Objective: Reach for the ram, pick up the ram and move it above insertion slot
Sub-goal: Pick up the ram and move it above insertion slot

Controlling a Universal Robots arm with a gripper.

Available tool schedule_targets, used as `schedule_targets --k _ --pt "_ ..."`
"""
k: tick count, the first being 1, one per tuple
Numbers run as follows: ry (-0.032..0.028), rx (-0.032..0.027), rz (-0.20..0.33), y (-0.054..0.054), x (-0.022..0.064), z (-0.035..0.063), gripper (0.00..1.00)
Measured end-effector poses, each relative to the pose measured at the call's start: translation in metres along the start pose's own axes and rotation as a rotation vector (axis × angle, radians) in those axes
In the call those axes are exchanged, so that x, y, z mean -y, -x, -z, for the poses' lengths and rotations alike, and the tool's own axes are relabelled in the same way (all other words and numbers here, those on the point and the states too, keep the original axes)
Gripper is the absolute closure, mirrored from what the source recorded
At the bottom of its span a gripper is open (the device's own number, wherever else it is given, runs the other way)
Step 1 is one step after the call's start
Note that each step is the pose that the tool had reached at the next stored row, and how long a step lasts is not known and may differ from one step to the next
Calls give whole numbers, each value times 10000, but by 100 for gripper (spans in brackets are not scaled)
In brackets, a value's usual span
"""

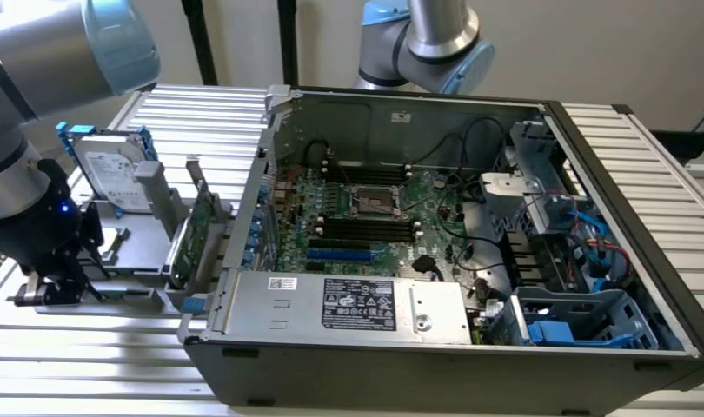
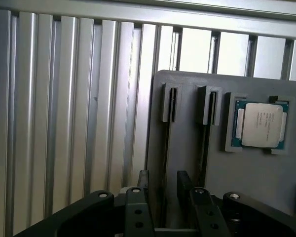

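Observation:
My gripper is open and hangs low over a grey parts holder. Its two dark fingers stand on either side of one long groove in that holder. A thin strip on edge in that groove looks like the ram, and nothing touches it. In the exterior view the gripper is at the far left, over the holder, well apart from the case. The black insertion slots lie side by side on the motherboard in the open computer case.
A second groove runs parallel beside the first, and a processor chip lies in a recess of the holder. A hard drive with blue rails and a green card stand between the gripper and the case. A second arm rises behind the case.

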State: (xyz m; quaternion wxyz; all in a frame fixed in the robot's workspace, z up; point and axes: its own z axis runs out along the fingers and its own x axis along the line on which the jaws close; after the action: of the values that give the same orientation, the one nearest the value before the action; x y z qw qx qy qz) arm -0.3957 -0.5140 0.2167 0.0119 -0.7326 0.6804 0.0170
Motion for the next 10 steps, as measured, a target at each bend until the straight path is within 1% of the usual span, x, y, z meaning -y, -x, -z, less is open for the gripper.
schedule_targets --k 5,8,10 --pt "2 7 51 2 -5 -83 64" --pt "8 14 64 3 -8 -100 64" --pt "26 16 65 5 -9 -107 64"
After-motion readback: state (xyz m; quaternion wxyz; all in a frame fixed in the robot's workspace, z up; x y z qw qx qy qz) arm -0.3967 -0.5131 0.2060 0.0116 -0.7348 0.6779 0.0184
